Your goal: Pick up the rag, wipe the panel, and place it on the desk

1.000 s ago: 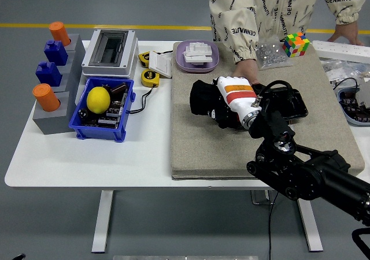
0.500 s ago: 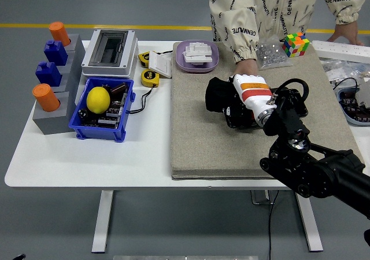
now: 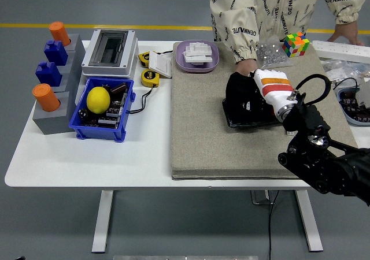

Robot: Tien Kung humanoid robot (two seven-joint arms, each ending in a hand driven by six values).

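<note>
My right hand (image 3: pixel 267 89), white with an orange band, is shut on a black rag (image 3: pixel 238 92) and presses it on a dark panel (image 3: pixel 247 116) lying on the grey mat (image 3: pixel 196 138). The rag covers the panel's left part. My right arm (image 3: pixel 324 156) comes in from the lower right. A person's hand (image 3: pixel 245 66) rests on the mat just behind the rag and touches the panel's far edge. My left hand is out of view.
A purple tray (image 3: pixel 196 56) with white parts, a bag of small parts (image 3: pixel 270 53) and a colour cube (image 3: pixel 295 44) lie at the mat's far edge. A blue bin (image 3: pixel 104 111) with a lemon (image 3: pixel 98 99), a grey box (image 3: pixel 110 52) and block stands (image 3: pixel 55 81) are on the left.
My right hand has slid the rag to the right across the panel, from the mat's middle toward the right side. The person's hand stays at the panel's far edge.
</note>
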